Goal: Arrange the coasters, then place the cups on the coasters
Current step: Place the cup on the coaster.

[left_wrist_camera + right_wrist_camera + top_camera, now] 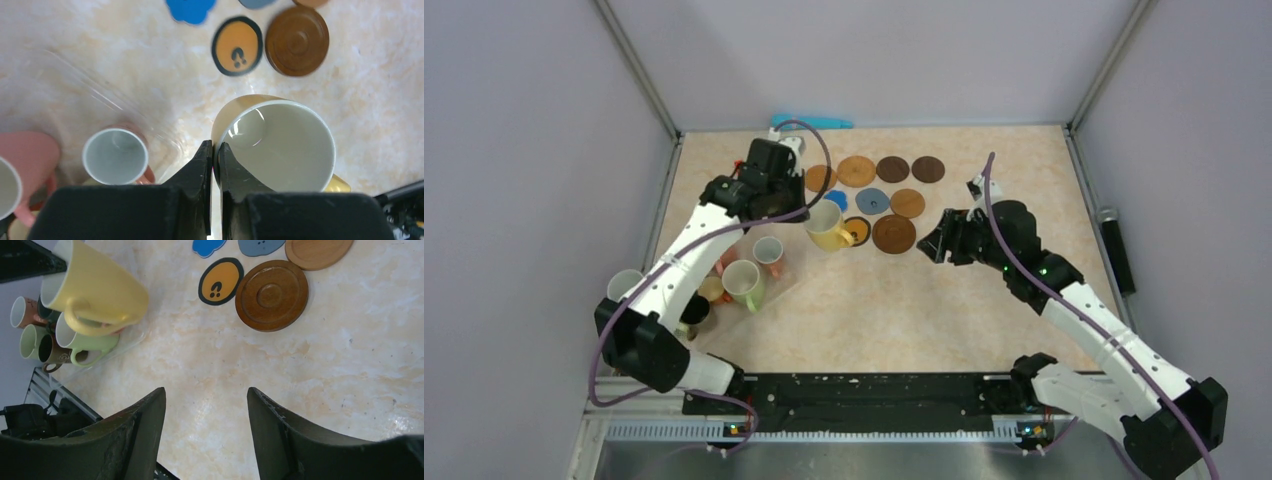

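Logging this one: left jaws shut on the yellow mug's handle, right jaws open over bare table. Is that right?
No. The left gripper has its jaws shut on the rim of the yellow mug, not its handle, as the left wrist view shows. The right gripper has its jaws open over bare table.

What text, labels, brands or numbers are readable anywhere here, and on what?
No readable words, brands or numbers in any view.
On the orange black-rimmed coaster: a dark printed sign, like two small footprints, no letters.
On the brown cup: a pale marking on its side, too small to read.
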Controlling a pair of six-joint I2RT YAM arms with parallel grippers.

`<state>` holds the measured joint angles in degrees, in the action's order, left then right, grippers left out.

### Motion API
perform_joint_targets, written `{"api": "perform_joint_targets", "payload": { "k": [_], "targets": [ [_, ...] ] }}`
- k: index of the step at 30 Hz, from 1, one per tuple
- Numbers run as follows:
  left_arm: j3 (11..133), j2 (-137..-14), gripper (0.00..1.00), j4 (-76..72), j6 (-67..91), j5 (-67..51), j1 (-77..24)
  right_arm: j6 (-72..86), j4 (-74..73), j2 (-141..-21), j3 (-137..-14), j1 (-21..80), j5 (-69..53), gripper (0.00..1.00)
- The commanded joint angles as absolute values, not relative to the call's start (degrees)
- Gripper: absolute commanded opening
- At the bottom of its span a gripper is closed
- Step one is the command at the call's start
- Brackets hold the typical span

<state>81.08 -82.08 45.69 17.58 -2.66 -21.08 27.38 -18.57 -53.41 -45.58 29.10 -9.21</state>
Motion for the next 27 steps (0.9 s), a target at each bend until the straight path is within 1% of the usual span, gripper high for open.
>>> {"api": "perform_joint_targets", "payload": {
  "k": [1,6,12,19,24,27],
  "targets": [
    [77.7,-78.5,0.0,40.6,21.7,1.2,-27.1,27.7,-17.1,-53.1,-46.7,29.5,-10.2,0.6],
    [71.2,-77.8,0.0,36.1,24.8,5.2,-35.0,30.0,-17.1,-53.2,-44.3,29.6,-10.4,0.56],
    [64.9,-79.7,0.0,30.9,27.9,7.4,-40.8,32.2,-17.9,-55.0,-42.9,32.0,-8.2,0.53],
    [64.0,-82.8,0.0,29.2,29.2,9.9,-45.1,34.7,-12.6,-57.0,-40.5,39.5,-5.3,0.53],
    [63.7,-82.4,0.0,27.9,29.6,13.7,-48.1,44.0,-7.6,-59.2,-39.2,41.4,-3.7,0.5],
    [63.6,-82.1,0.0,27.8,29.8,15.8,-49.5,47.3,-4.7,-61.9,-39.3,41.8,-3.4,0.5]
  ]
}}
